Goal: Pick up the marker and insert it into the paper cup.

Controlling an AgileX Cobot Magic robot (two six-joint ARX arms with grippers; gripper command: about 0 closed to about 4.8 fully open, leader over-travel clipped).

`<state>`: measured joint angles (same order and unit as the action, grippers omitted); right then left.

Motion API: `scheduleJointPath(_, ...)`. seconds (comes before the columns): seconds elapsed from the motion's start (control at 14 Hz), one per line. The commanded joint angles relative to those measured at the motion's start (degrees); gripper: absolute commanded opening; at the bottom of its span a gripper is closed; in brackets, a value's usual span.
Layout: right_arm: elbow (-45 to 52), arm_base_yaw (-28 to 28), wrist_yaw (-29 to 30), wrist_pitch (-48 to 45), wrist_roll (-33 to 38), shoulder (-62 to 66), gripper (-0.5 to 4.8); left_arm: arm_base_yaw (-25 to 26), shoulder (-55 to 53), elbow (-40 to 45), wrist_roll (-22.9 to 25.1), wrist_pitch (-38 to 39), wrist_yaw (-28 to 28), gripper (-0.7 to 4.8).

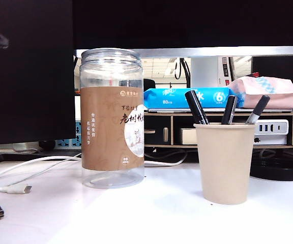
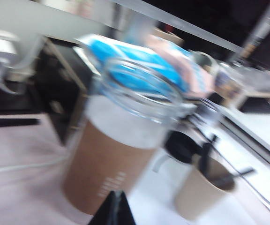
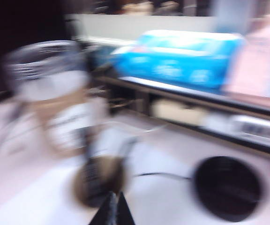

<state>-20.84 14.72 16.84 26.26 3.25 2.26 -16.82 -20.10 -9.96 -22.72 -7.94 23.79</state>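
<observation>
Three dark pens stand in the paper cup (image 1: 224, 162) on the white tabletop (image 1: 151, 218), tops leaning out over the rolled rim; the all-black marker (image 1: 196, 107) is the one on the side nearest the clear jar, though its fine print is too small to read in the exterior view. Landmark for all positions: the clear jar (image 1: 112, 118) with the brown label, standing upright. The cup stands beside the jar with a clear gap between them, both upright. Behind the jar and cup runs a low shelf unit (image 1: 207, 127) carrying a blue tissue pack (image 1: 187, 97) and a pink packet (image 1: 266, 91). A round black lid (image 1: 277, 169) lies flat on the tabletop on the far side of the cup from the jar. White cables (image 1: 14, 175) trail across the tabletop on the jar's other side. Only the left gripper's finger tips show in the exterior view, at its left edge. Left gripper (image 2: 115, 211): only dark finger tips show at the frame edge of the blurred left wrist view, looking onto the jar with the cup beyond it; the fingers are pressed together. Right gripper (image 3: 112, 210): fingers pressed together, nothing between them, facing the cup, which shows as a blurred brown opening with dark pens inside, the jar off to one side of it.
</observation>
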Motion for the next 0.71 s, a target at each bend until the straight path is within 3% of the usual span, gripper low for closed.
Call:
scheduleJointPath(0.07, 5.05, 0.02, -7.52, -10.56, 0.15, 0.00, -0.05, 0.07, 0.00, 0.02, 0.22, -0.20, -5.27, -0.05)
scheduleJointPath(0.14, 8.44, 0.04, -10.97, -15.69, 0.15, -0.02, -0.05, 0.07, 0.00, 0.02, 0.24, 0.17, -6.03, -0.05)
scheduleJointPath(0.21, 9.49, 0.02, -14.03, -15.15, 0.15, 0.00, -0.05, 0.07, 0.00, 0.02, 0.24, 0.20, -6.01, -0.05)
scheduleJointPath(0.71, 17.90, 0.04, -14.38, -19.78, 0.17, -0.04, -0.05, 0.07, 0.00, 4.15, 0.26, 2.10, -6.25, -0.05)
